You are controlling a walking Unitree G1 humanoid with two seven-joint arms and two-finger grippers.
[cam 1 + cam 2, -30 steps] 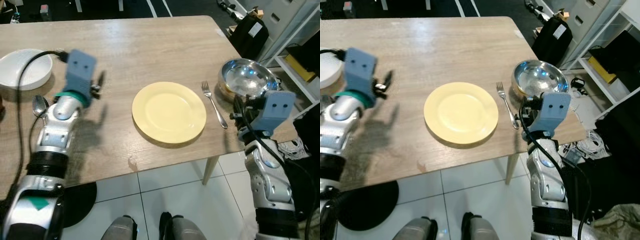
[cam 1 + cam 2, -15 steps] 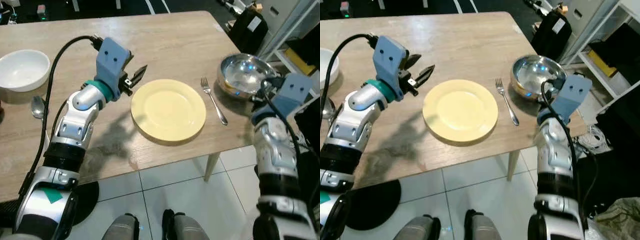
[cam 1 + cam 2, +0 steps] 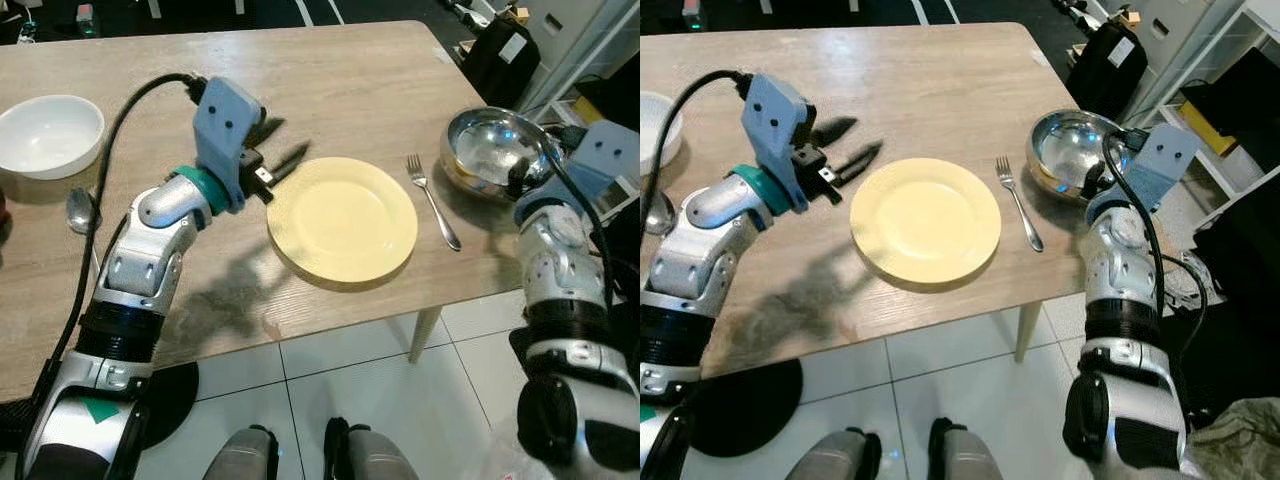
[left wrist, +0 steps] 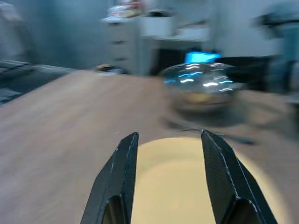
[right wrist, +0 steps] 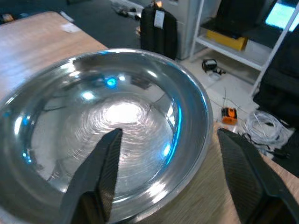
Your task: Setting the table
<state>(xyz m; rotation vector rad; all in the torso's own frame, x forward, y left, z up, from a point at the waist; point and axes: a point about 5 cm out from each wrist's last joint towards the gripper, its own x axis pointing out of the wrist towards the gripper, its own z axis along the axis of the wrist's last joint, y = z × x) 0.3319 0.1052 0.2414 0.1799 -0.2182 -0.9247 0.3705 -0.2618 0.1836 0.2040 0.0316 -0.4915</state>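
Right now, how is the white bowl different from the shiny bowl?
The white bowl is matte white and sits at the robot's far left by a spoon; the shiny bowl is mirror-like metal, at the far right beyond the fork. The right gripper hangs open over the shiny bowl; nothing nears the white one. Both are empty.

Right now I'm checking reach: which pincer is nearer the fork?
Right. The right pincer sits open at the steel bowl beside the fork; the left pincer is across the yellow plate.

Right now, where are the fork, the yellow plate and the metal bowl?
fork [image 3: 432, 203], left eye view, middle of its handle
yellow plate [image 3: 343, 218], left eye view, its centre
metal bowl [image 5: 117, 116], right wrist view, its inside bottom
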